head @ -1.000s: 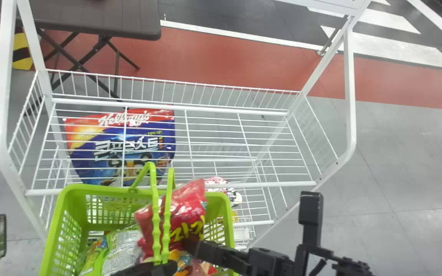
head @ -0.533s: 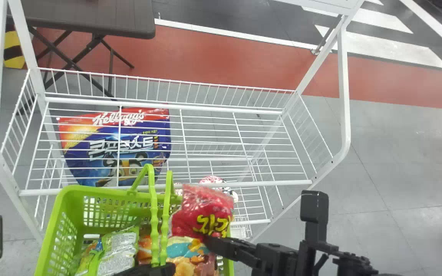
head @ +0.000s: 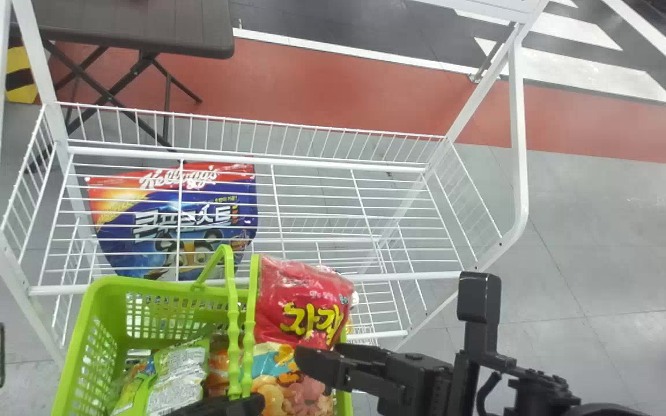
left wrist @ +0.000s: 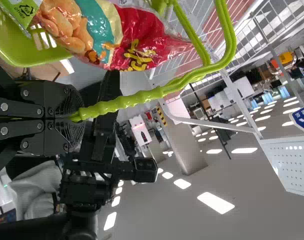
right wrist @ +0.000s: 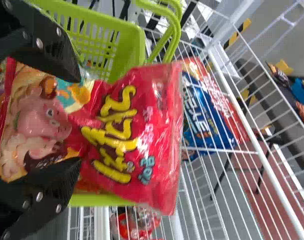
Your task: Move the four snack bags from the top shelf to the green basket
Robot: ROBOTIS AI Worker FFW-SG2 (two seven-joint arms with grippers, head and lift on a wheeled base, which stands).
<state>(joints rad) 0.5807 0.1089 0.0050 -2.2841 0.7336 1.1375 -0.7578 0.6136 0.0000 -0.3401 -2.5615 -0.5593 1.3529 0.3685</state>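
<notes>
Left gripper (left wrist: 71, 118) pinches the handle (left wrist: 136, 98); right gripper (right wrist: 76, 121), spread wide and empty, should gently press the red snack bag (head: 301, 300) into the green basket (head: 154, 286).

1. Red snack bag (head: 304, 300), at the basket's right edge: glossy, crinkled plastic film.
2. Green snack bag (head: 180, 370): shiny, rumpled film.
3. Green basket (head: 154, 285): smooth plastic with a soft sheen, its handles (head: 232, 323) ribbed.
4. Blue-and-red bag (head: 165, 231), toward the wire shelf's left edge: glossy film.
5. Wire shelf (head: 367, 278): smooth, white-coated metal.
6. Right gripper (head: 317, 351): matt black, bare-metal screw heads, finely ridged finger faces.
7. Folding table (head: 136, 29): matt brown top.
</notes>
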